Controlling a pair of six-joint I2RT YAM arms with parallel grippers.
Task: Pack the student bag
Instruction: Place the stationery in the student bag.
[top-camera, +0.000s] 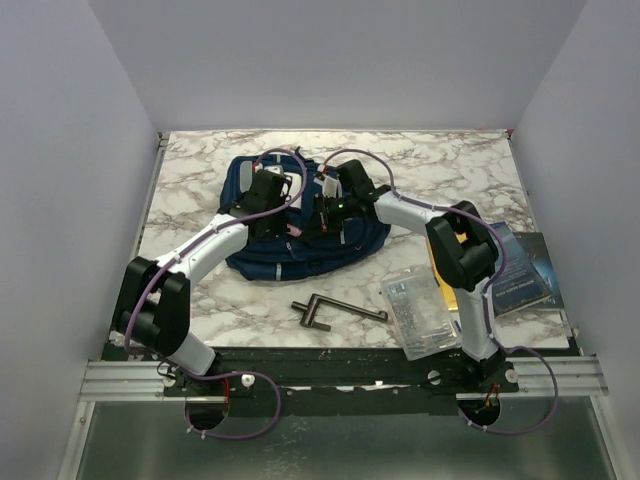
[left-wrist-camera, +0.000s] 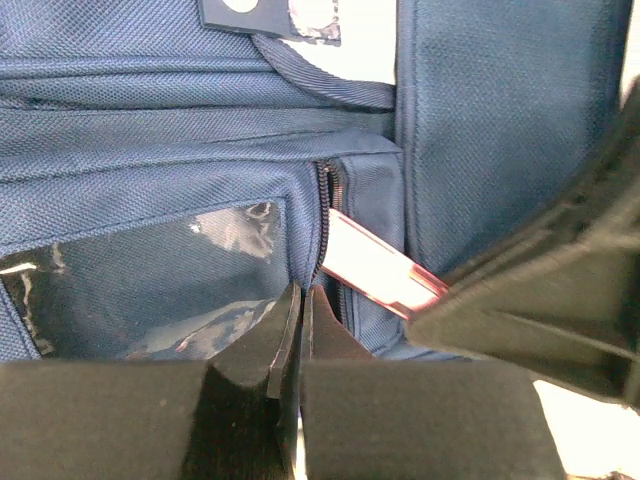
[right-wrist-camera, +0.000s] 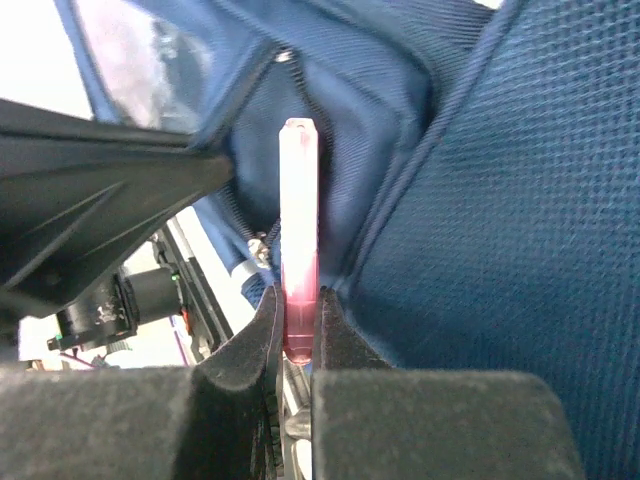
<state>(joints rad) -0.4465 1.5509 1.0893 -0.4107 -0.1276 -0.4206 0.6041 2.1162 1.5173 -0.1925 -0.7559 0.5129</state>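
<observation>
the left arm rises from its base at the near left corner, bends at a black elbow, and slants up and rightward across the marble table (top-camera: 200, 170) onto the student bag (top-camera: 290, 262). the left end effector (left-wrist-camera: 303, 300) is closed, its two fingers pressed almost together with only a thin slit between the tips. the tips sit at the edge of a front pocket; whether any fabric is pinched in them cannot be told. just left of the tips is the pocket's clear plastic window (left-wrist-camera: 150, 280), and just right of them runs an open zipper (left-wrist-camera: 323, 215).

the navy bag lies flat on the far middle of the table, under both end effectors.

a pink plastic piece (left-wrist-camera: 375, 268), flat and pale with a redder edge, slants out of the zipper gap just right of the left end effector's tips. the right end effector (right-wrist-camera: 297, 320) is clamped on its lower end, and the piece stands edge-on between the fingers with its far end pointing into the bag's opening. the right arm climbs from the near right corner to a raised black elbow, then reaches leftward over the bag, meeting the left end effector closely.

well behind the right end effector, toward the arm bases, lie a dark l-shaped tool (top-camera: 335, 310), then a clear plastic box (top-camera: 420, 315) whose contents are too faint to make out, and a dark blue book (top-camera: 525, 265) near the right edge.
</observation>
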